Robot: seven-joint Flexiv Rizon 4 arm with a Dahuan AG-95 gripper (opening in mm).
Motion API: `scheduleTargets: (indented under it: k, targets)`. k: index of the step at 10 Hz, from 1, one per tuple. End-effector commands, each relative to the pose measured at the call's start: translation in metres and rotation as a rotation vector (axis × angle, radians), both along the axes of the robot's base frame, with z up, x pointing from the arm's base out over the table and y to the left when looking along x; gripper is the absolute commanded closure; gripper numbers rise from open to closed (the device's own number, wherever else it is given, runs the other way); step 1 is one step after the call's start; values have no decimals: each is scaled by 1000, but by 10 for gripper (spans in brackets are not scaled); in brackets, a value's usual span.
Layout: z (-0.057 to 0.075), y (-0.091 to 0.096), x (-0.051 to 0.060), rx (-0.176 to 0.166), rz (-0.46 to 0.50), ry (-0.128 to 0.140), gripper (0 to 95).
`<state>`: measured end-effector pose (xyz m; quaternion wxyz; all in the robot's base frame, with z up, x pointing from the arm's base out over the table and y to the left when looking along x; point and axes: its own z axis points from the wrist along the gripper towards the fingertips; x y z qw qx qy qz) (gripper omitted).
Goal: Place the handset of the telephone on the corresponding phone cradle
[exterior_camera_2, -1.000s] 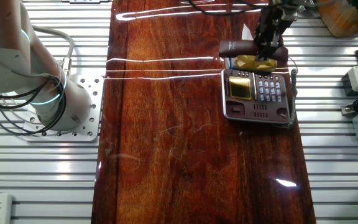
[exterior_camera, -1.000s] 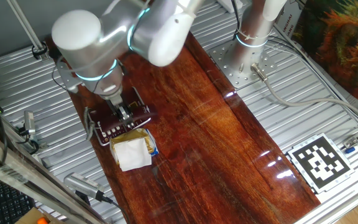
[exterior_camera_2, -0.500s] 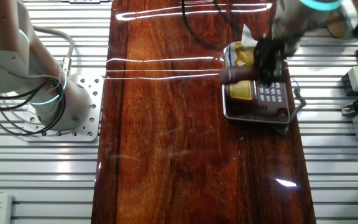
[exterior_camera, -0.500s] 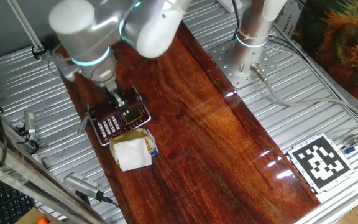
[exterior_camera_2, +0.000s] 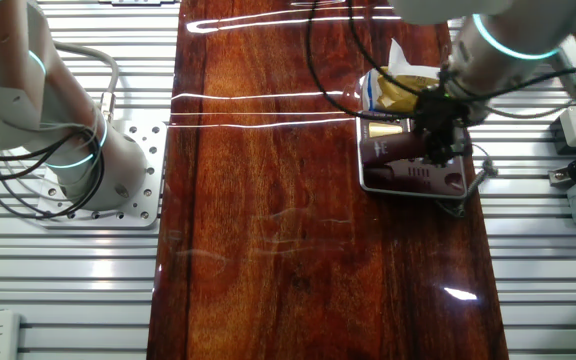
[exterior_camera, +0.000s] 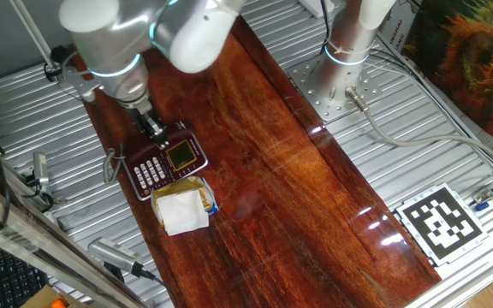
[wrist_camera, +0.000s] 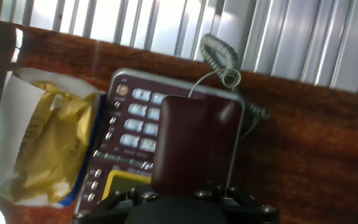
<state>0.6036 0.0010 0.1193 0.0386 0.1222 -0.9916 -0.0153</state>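
The hand (exterior_camera_2: 438,140), clamping the handset (wrist_camera: 194,146), is now carrying it past the phone's (exterior_camera: 168,162) display, farther from the packet (exterior_camera: 181,210).

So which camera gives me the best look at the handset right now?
The hand view: the handset fills the centre, held above the phone's keypad with its coiled cord visible. In one fixed view the arm hides most of it; in the other fixed view only a dark bar shows beside the pincer.
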Motion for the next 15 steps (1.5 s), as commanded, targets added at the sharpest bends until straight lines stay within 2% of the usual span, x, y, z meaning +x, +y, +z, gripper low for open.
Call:
scheduleTargets:
  k: [1,4,7,12,15]
  targets:
    - [-1,-1,13,5,8,-6,950]
    - [-2,-14,31,28,19,-24,950]
    - [-5,-26,30,29,27,-35,950]
    - [-11,-27,29,31,3,-46,950]
    - [-18,-28,29,25,-57,-43,950]
